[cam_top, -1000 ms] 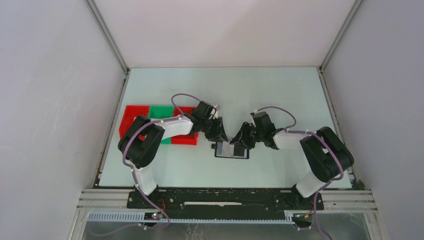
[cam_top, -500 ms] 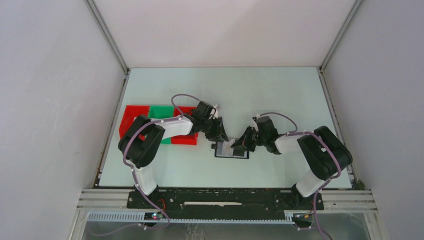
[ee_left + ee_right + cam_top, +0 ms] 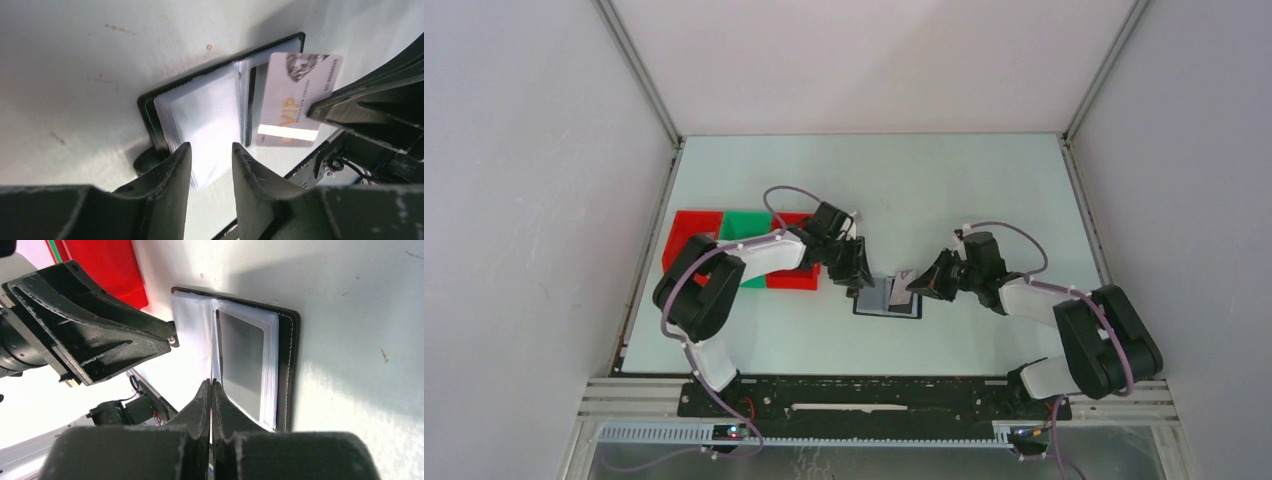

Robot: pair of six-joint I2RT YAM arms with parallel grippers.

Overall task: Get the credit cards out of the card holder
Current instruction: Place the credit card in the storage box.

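The card holder (image 3: pixel 886 302) lies open and flat on the pale desk (image 3: pixel 944 190), a little toward 6 o'clock from the desk's middle, its black rim framing clear plastic sleeves; one credit card (image 3: pixel 295 100), pale grey with gold "VIP" lettering and a light stripe, is raised and tilted above the holder's 3 o'clock panel, and all its corners show, so it appears clear of its sleeve; the right tool (image 3: pixel 211 386) is clenched on that card, pinching it thin-edge-on between its black fingers, and reaches in from 3 o'clock; a second grey card (image 3: pixel 242 365) sits inside a sleeve of the same panel, not yet pulled; the sleeves on the 9 o'clock panel look white and blank, and whether they hide more cards cannot be told; the left tool (image 3: pixel 212 150) sits at the holder's 9 o'clock edge by its small tab with its fingers parted, grasping nothing visible, and whether its tips press the holder down cannot be told; red and green trays (image 3: pixel 796 278) stand near the holder at 9 o'clock, behind the left arm; as a judgement, the task is partly done: one card is extracted but not set down, at least one remains.
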